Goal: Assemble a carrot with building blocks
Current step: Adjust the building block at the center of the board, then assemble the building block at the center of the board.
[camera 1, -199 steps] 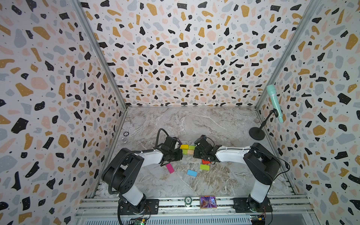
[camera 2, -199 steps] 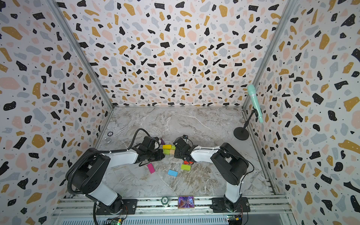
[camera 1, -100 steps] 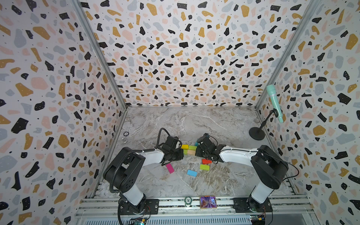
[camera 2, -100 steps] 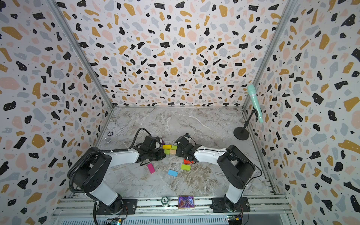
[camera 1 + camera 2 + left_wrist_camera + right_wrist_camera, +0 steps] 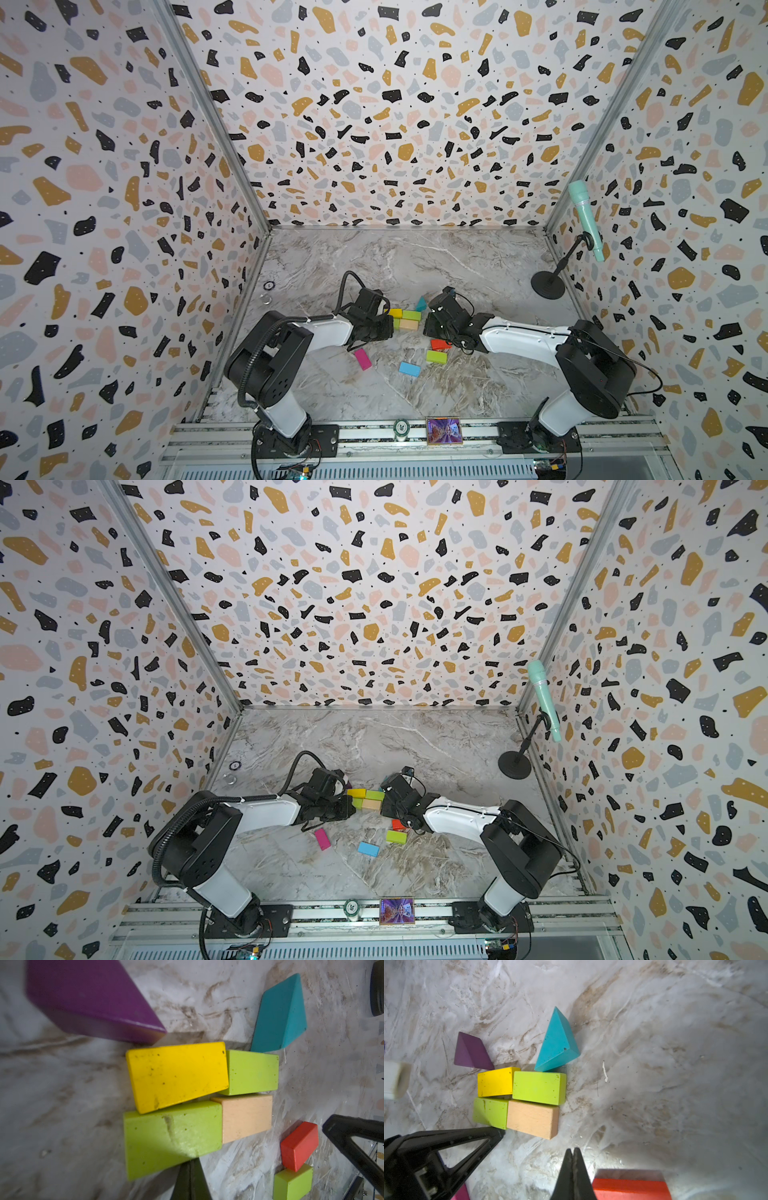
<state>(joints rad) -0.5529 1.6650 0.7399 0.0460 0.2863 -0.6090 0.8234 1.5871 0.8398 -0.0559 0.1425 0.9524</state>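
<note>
The carrot stands as a flat group mid-table: a yellow brick and a lime brick in the far row, a second lime brick and a tan brick in the near row. A purple wedge and a teal wedge lie at its far side. My left gripper is shut, its tip at the near lime brick's edge. My right gripper is shut and empty, between the tan brick and a loose red brick.
Loose building blocks lie nearer the front: a magenta brick, a blue brick, a lime brick and the red brick. A teal microphone stands on a stand at the back right. Patterned walls enclose three sides.
The right arm has drawn back to the right, its gripper a little farther from the block group. The left arm has hardly moved.
</note>
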